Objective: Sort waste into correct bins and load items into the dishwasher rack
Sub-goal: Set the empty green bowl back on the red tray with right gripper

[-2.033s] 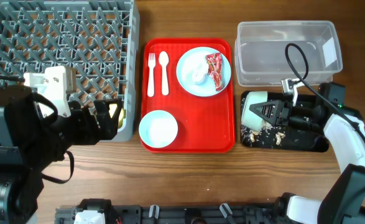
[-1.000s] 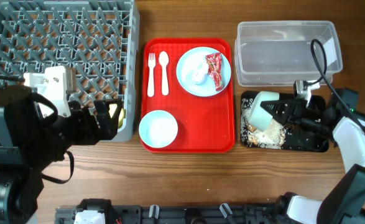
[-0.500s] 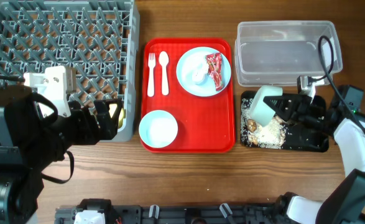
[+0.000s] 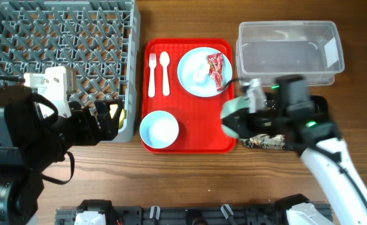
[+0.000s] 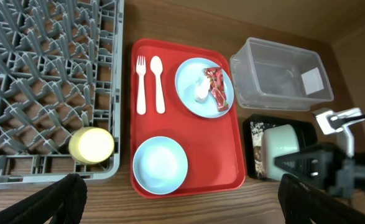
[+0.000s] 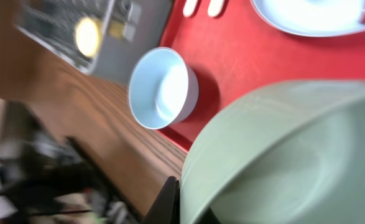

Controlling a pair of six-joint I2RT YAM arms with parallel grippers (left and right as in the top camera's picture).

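Overhead, working left to right: the large square grey plastic dishwasher rack fills the far left. One small yellow cup sits inside its near right corner. My left gripper hangs just beside that cup, and the left wrist view shows its fingers spread wide with nothing between them.

Next comes the flat red tray. It carries one white plastic fork and one white spoon, lying side by side with their long axes running away from me. It also holds one round pale-blue bowl and one round pale-blue plate. On the plate lie one crumpled red snack wrapper and one small white scrap.

My right gripper is clamped on the rim of the one mint-green bowl. The bowl is tipped on its side above the tray's right edge.

Partly under that arm is the shallow black rectangular tray, holding brownish-white food scraps. Behind it stands the clear rectangular plastic tub. That makes two bins.

What matters for the next move is that the rack lies well to the left of the held bowl, across the whole red tray. The left arm is much nearer the rack, so I judge the bowl is to be set down on the red tray just below.
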